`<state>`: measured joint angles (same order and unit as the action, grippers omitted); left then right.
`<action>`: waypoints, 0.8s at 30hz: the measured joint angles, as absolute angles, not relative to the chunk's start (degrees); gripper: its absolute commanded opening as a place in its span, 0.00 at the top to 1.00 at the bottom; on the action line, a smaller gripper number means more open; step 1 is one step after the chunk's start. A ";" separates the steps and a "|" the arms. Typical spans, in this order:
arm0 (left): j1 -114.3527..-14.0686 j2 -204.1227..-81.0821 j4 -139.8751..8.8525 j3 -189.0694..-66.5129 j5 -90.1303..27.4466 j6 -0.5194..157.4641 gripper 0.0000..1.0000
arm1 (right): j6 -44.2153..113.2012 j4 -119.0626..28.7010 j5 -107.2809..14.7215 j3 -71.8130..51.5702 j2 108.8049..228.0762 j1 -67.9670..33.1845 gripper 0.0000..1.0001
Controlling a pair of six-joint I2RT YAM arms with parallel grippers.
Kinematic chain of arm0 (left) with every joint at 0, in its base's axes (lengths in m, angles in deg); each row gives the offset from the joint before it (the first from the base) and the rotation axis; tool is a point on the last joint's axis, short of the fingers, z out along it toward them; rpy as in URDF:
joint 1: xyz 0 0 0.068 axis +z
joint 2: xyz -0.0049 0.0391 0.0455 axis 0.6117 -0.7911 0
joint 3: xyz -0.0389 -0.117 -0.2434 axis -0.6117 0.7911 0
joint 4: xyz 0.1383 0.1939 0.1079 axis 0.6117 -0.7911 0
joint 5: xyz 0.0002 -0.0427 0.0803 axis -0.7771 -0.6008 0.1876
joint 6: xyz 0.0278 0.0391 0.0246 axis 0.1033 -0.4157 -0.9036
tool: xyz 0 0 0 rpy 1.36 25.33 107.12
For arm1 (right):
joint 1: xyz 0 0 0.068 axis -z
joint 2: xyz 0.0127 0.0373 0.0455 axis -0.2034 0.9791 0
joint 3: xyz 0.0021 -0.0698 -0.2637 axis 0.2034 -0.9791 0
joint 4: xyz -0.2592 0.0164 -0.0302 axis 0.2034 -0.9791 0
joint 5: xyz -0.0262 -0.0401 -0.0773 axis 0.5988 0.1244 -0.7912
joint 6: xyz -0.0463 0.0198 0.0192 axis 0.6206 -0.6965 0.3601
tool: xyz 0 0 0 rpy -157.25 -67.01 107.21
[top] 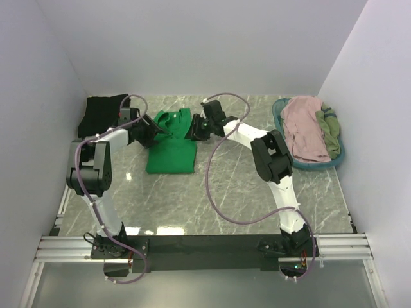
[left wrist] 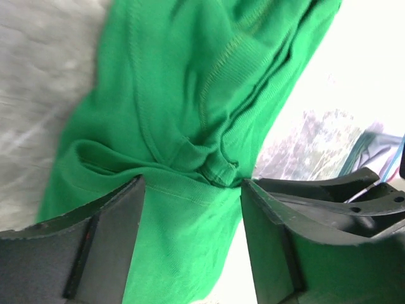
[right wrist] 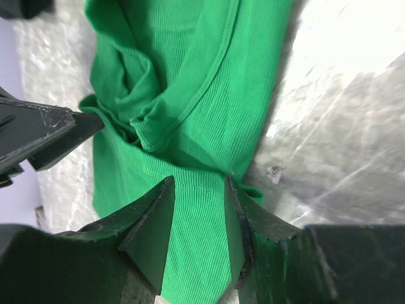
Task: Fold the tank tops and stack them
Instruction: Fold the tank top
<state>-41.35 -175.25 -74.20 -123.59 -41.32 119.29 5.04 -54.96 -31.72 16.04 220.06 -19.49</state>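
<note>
The grey marbled table (top: 257,192) carries three things. A green tank top (top: 170,154) lies left of the middle, towards the far edge, its far end bunched. A black tank top (top: 99,114) sits in the far left corner. A teal oval basket (top: 318,165) stands at the far right.

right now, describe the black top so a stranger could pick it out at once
On the grey marble table, look at the far left corner. The black tank top lies there, the only black cloth: the green tank top is mid-table, the pink tank top in the teal basket.
</note>
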 measured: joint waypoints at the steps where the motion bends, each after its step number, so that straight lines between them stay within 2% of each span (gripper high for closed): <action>1: -40.89 -175.25 -74.27 -123.61 -41.32 119.34 0.31 | 4.64 -54.69 -31.27 16.02 220.06 -19.14 0.56; 7: -38.81 -174.26 -76.06 -124.13 -38.46 118.42 0.24 | 4.75 -53.99 -33.01 12.50 217.79 -18.00 0.55; 11: -39.12 -166.87 -80.00 -121.31 -32.38 117.39 0.21 | 5.17 -54.72 -37.32 4.77 210.99 -18.18 0.53; 15: -40.08 -154.31 -82.60 -112.40 -26.92 117.96 0.18 | 5.23 -53.51 -41.71 -7.45 200.00 -19.66 0.43; 18: -41.46 -147.58 -84.24 -104.29 -23.97 119.43 0.17 | 4.62 -50.83 -43.27 -16.24 193.77 -22.74 0.39; 24: -46.38 -143.64 -84.70 -91.50 -22.57 122.94 0.15 | 0.53 -45.03 -44.10 -26.62 192.81 -29.85 0.37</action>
